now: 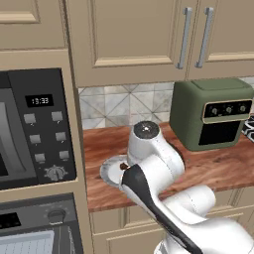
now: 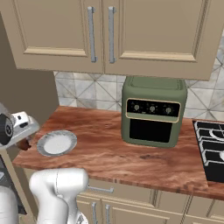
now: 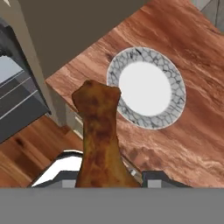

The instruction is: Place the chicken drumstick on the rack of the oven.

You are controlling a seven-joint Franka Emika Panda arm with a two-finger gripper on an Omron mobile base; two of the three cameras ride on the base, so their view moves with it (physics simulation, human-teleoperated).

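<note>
Above the left end of the wooden countertop (image 2: 131,153), the gripper (image 3: 103,177) hangs clamped on the chicken drumstick (image 3: 99,135). Hand view: drumstick rises between the two finger tips, golden-brown, one end up and away from the camera, the other down at the fingers. It is lifted clear of the counter.

Past the drumstick lies the round white plate (image 3: 146,89), grey-mottled rim, bare centre, flat on the wood near the counter's left edge. Same plate in the right base view (image 2: 57,143) and partly behind the arm in the left base view (image 1: 110,168). A small dark-brown bit of the drumstick shows by the wrist there (image 1: 124,167), and at the hand in the right base view (image 2: 24,143).

Left of the counter stands a tall cabinet column. Black microwave (image 1: 34,129) with clock and grey keypad sits in it; below that, the black oven (image 1: 37,218) with its round knob and small display. The rack (image 1: 27,243) shows as a pale grey grid at the bottom edge of the left base view. Hand view catches grey bars at the far left (image 3: 13,94), too unclear to name with certainty.

Olive-green countertop oven (image 2: 153,111) sits well to the right on the counter, against the tiled backsplash. Black stovetop grate (image 2: 212,148) at the far right. Beige wall cabinets (image 2: 109,30) overhead
</note>
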